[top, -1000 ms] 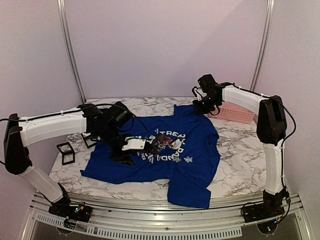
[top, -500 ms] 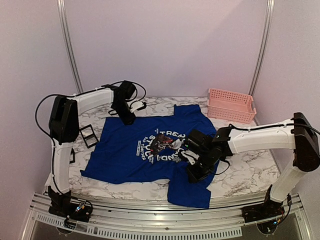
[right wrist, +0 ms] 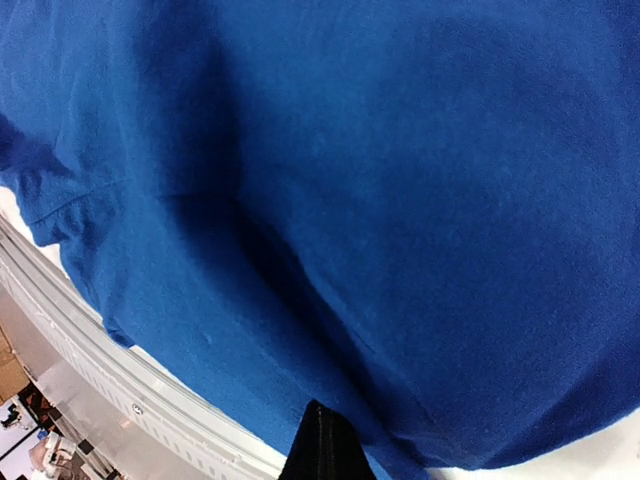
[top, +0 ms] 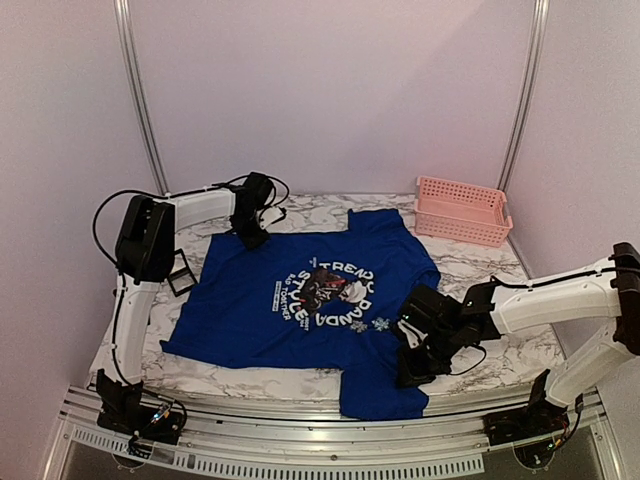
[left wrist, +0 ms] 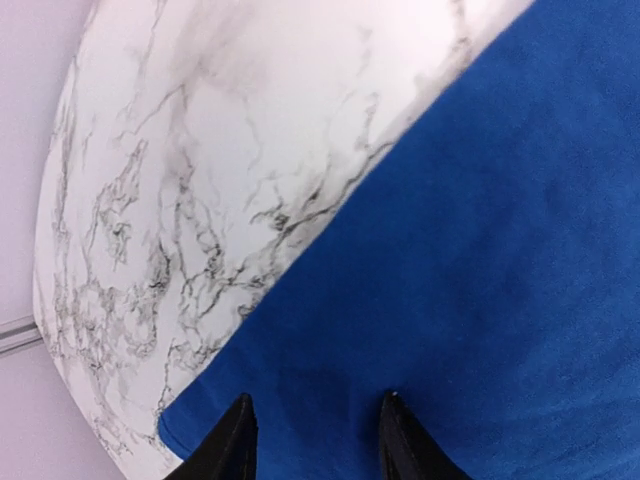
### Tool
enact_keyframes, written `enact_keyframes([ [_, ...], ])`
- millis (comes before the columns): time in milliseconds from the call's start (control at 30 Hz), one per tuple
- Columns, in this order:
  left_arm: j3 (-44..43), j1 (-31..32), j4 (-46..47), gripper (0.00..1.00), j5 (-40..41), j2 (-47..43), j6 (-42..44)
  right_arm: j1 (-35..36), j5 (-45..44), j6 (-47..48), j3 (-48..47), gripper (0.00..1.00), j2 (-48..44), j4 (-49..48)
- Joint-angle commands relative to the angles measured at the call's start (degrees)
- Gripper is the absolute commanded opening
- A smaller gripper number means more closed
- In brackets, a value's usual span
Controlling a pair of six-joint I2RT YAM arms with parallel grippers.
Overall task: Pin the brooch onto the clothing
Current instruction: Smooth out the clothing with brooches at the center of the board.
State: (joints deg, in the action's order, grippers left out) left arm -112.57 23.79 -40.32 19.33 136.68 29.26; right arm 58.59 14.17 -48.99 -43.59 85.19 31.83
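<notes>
**Two claws at the edges of the blue T-shirt**

The left claw [left wrist: 315,438] has its two black fingers [left wrist: 237,440] apart, about half way open. Nothing is between them, and only blue cloth shows in the gap. The T-shirt [top: 250,300] lies flat right under this claw. I cannot tell if the fingers touch it. Just off to one side of the claw the shirt ends, and past that edge is the white marble table [left wrist: 200,150].

The right claw [right wrist: 318,425] has its fingers pressed tight together, so they look like one dark point. That point sits on the blue cloth, close to the shirt's near edge. A fold in the cloth runs up from the tip. I cannot tell if any cloth is pinched inside. Past the shirt's edge, beside this claw, is the grey metal rail [right wrist: 150,410].

The round print [top: 330,295] with white letters is in the middle of the shirt, between the two claws and well apart from both. Far beyond the right claw, at the back of the table, stands a pink basket [top: 460,210], near the shirt's far sleeve.
</notes>
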Motion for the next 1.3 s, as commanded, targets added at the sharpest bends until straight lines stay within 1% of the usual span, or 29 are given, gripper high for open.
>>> enact_keyframes([
  [0, 0.48, -2.47, 2.14, 0.43, 3.34, 4.67, 1.86, 1.73, 1.57, -6.93, 5.78, 0.00, -1.08, 8.95],
  [333, -1.62, -2.72, 5.86, 0.43, 6.41, 7.46, 5.45, 3.55, 2.01, -8.06, 3.85, 0.00, -1.30, 10.43],
  [500, -3.50, -3.31, 7.46, 0.43, 6.76, 7.54, 5.93, 3.50, 2.23, -8.86, 3.30, 0.00, -7.19, 10.64],
  [600, -2.05, -2.59, 7.55, 0.43, 4.08, 5.25, 7.10, 3.38, 1.07, -8.31, -0.13, 0.03, -10.87, 8.74],
  [667, -0.10, -1.59, 7.79, 0.45, 2.23, 2.96, 7.31, 1.22, -0.44, -6.76, -3.09, 0.04, -12.25, 7.12],
  [733, 0.91, -0.18, 6.97, 0.47, 0.19, 0.24, 7.04, -3.09, -1.13, -5.14, -4.82, 0.05, -13.02, 6.48],
  [833, 1.20, 2.18, 3.20, 0.51, -4.17, -4.73, 5.41, -9.31, -5.49, -2.73, -5.21, 0.03, -11.95, 7.73],
  [900, 1.87, 3.16, -0.45, 0.53, -6.68, -8.76, 3.49, -11.79, -8.69, -1.93, -4.85, 0.02, -10.20, 7.78],
  [933, 3.07, 3.56, -2.29, 0.53, -7.86, -10.91, 2.70, -12.37, -10.12, -1.48, -4.51, 0.01, -8.79, 7.16],
  [1000, 8.52, 4.24, -4.68, 0.53, -9.83, -15.86, 1.34, -13.60, -10.87, -0.59, -3.16, 0.01, -7.03, 5.04],
  [1067, 16.78, 4.86, -4.59, 0.53, -10.88, -20.82, 0.77, -14.80, -10.30, -0.18, -0.82, 0.01, -5.19, 3.38],
  [1100, 22.44, 5.00, -3.40, 0.53, -11.12, -23.40, 0.65, -15.14, -10.31, -0.32, 0.49, 0.00, -4.29, 3.05],
  [1167, 28.84, 5.20, -1.66, 0.53, -10.45, -25.39, 0.17, -15.45, -10.84, -1.08, 2.86, 0.00, -3.13, 3.50],
  [1267, 33.34, 5.14, -1.69, 0.52, -9.14, -26.44, -2.36, -15.47, -13.63, -3.11, 5.16, 0.00, -2.91, 6.10],
])
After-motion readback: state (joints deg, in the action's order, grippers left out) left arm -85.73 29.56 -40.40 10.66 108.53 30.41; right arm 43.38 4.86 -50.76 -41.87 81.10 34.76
